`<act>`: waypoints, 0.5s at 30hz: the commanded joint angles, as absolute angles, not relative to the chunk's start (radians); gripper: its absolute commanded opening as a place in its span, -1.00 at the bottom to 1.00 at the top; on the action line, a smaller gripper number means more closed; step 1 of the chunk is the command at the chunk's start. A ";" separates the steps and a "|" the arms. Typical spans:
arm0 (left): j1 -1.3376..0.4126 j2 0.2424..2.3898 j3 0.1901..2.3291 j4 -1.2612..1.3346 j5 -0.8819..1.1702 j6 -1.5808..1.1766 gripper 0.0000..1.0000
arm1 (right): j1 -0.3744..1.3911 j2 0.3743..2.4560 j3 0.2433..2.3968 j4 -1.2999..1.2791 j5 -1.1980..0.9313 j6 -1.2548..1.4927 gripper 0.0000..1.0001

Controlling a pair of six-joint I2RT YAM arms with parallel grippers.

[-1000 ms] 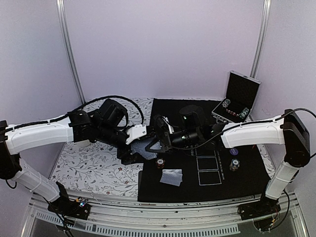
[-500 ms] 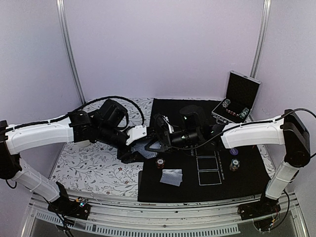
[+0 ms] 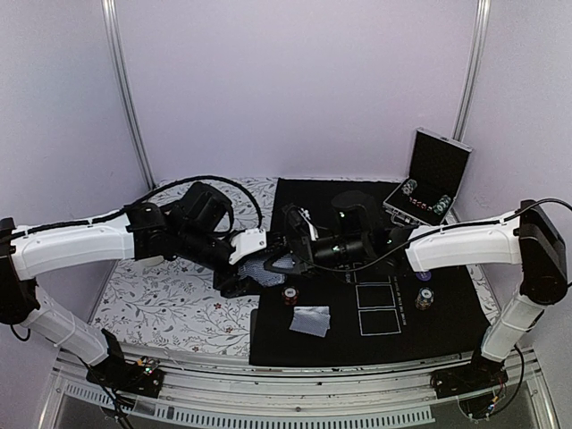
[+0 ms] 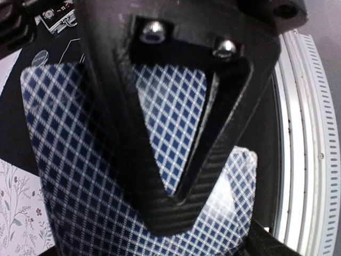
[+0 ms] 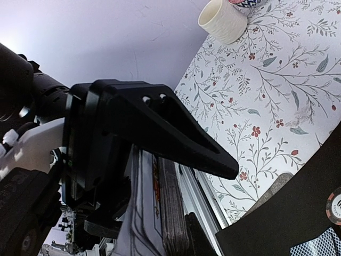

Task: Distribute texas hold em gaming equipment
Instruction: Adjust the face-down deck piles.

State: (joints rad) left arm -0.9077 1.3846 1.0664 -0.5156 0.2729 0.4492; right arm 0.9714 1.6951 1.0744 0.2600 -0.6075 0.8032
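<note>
- We are seeing the left gripper clamping a deck of playing cards over the left edge of the black mat.
- The deck's backs are showing a blue-and-white diamond check with rounded white corners and a slight gloss.
- The left gripper's finger is lying flat on the top card. It is a hollow triangular frame in matte black carbon-weave, with two silver screws at its wide end.
- In the right wrist view the deck is showing edge-on as a thick layered stack.
- The right gripper is sitting right against the deck from the right. We cannot tell whether its jaws are open or closed.
- A few loose cards are lying face down on the mat, near its front edge.
- A short striped chip stack is standing just behind them.
- Another striped chip stack is standing on the right of the mat, with a darker round disc just behind it. Its colour is too small for us to tell.
- White outlined boxes are printed on the mat between the two chip spots.
- The silver-edged case is standing open at the back right, lid up, and is holding rows of chips.
- The floral cloth is covering the left side of the table.
- A plain cream cup is standing on it.
</note>
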 commanded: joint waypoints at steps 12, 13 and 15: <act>-0.913 1.295 0.996 -0.394 0.285 0.499 0.34 | 0.988 1.603 0.965 0.440 -0.627 0.908 -0.95; -0.913 1.297 0.999 -0.394 0.277 0.498 0.35 | 0.987 1.601 0.961 0.439 -0.624 0.909 -0.95; -0.913 1.296 1.000 -0.394 0.271 0.498 0.37 | 0.987 1.600 0.954 0.436 -0.620 0.913 -0.95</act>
State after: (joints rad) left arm -0.9134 1.3025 1.0039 -0.4252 0.3046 0.4824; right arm 0.9791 1.6382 0.9775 0.4164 -0.5991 0.8970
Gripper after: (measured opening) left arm 0.676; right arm 0.118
